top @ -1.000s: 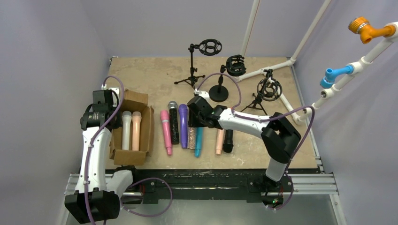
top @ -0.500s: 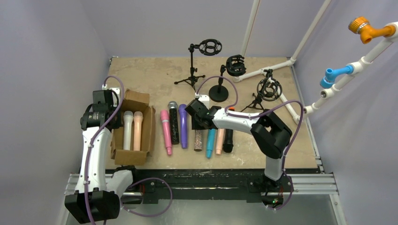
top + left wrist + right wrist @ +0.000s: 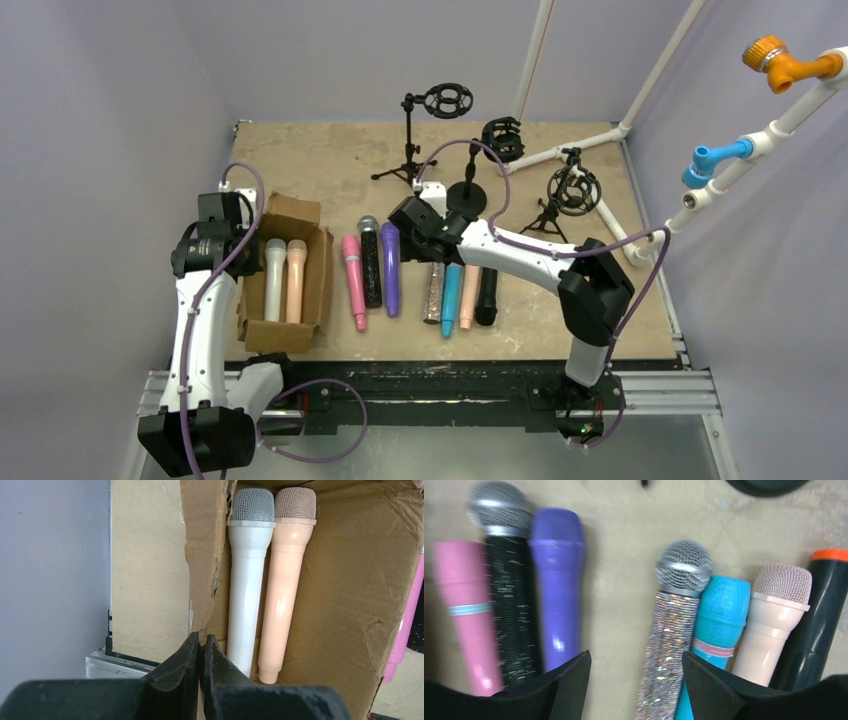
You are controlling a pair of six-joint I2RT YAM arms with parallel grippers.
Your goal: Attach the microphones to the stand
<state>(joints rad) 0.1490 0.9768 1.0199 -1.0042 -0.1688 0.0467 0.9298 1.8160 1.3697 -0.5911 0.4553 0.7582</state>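
Note:
Seven microphones lie in a row on the table: pink, black glitter, purple, silver glitter, teal, peach and black. A white one and a peach one lie in the cardboard box. Three shock-mount stands are at the back. My right gripper is open above the gap between the purple mic and the silver glitter mic. My left gripper is shut on the box's torn wall.
White pipe framing runs along the table's far right, behind the stands. The round base of the middle stand sits just beyond my right wrist. The table's near edge meets a metal rail.
My right gripper has opened and drawn back toward the mic heads. The silver glitter and teal mics have shifted right, widening the gap beside the purple one. The left arm has not moved.

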